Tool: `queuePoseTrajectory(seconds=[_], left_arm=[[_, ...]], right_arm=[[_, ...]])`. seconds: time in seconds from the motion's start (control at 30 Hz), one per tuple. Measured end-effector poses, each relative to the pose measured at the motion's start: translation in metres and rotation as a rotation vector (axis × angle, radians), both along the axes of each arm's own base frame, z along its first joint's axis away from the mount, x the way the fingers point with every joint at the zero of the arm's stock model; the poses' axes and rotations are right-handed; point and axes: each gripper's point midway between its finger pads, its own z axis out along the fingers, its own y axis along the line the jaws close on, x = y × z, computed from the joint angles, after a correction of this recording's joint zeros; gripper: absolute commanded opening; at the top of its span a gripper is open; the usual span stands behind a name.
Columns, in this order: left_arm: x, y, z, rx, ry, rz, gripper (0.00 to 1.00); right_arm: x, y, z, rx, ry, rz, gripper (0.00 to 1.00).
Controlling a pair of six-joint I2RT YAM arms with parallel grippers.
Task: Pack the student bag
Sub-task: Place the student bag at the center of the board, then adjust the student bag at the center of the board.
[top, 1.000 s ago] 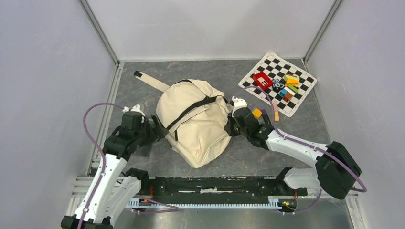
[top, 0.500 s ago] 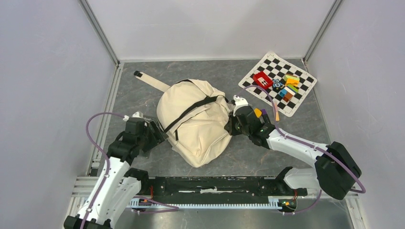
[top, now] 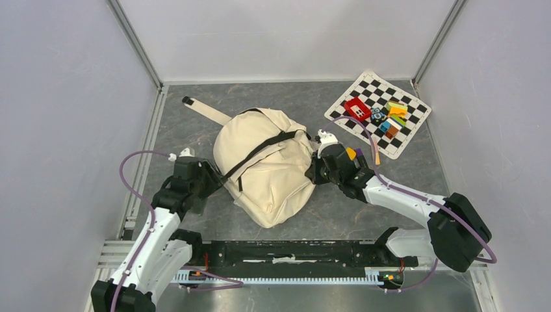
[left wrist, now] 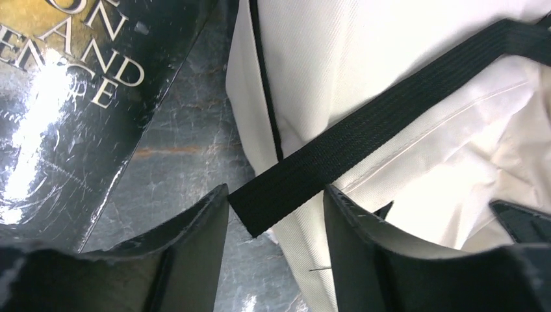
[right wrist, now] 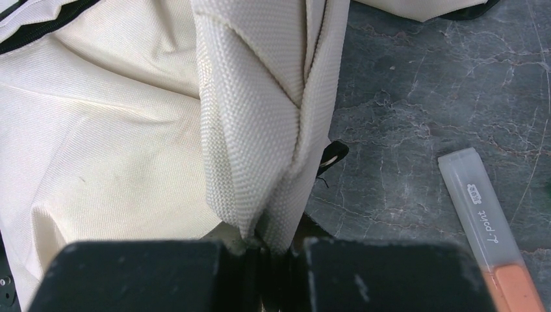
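Note:
The cream student bag point(top: 266, 166) lies flat in the middle of the table, with a black strap point(top: 260, 151) across it. My left gripper point(top: 212, 179) is at the bag's left edge. In the left wrist view it point(left wrist: 276, 214) is open, and the black strap's end point(left wrist: 286, 192) lies between the jaws above the table, untouched. My right gripper point(top: 314, 170) is at the bag's right edge. In the right wrist view it point(right wrist: 273, 246) is shut on a bunched fold of bag fabric point(right wrist: 266, 117).
A glossy black book with gold letters point(left wrist: 58, 97) lies on the table left of the bag. A clear marker with an orange tip point(right wrist: 484, 227) lies right of the bag. A checkered mat point(top: 406, 140) at the back right holds a red block point(top: 357, 108) and several small toys. Walls close in on both sides.
My left gripper has moved a little right, up to the bag's left edge and the strap end. My right gripper keeps its hold on the fabric and has barely moved.

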Motion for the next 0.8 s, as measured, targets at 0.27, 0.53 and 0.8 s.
queuePoseTrajectory(seconds=[0.27, 0.53, 0.8], left_arm=[[0.011, 0.007, 0.011, 0.029, -0.076, 0.02, 0.05], [0.021, 0.004, 0.028, 0.042, -0.167, -0.025, 0.02], [0.068, -0.035, 0.083, -0.053, -0.324, -0.193, 0.02]], right_arm=[[0.0, 0.0, -0.002, 0.002, 0.007, 0.005, 0.0], [-0.001, 0.002, -0.006, -0.013, 0.007, 0.034, 0.0], [-0.008, 0.016, -0.012, -0.029, -0.004, 0.102, 0.0]])
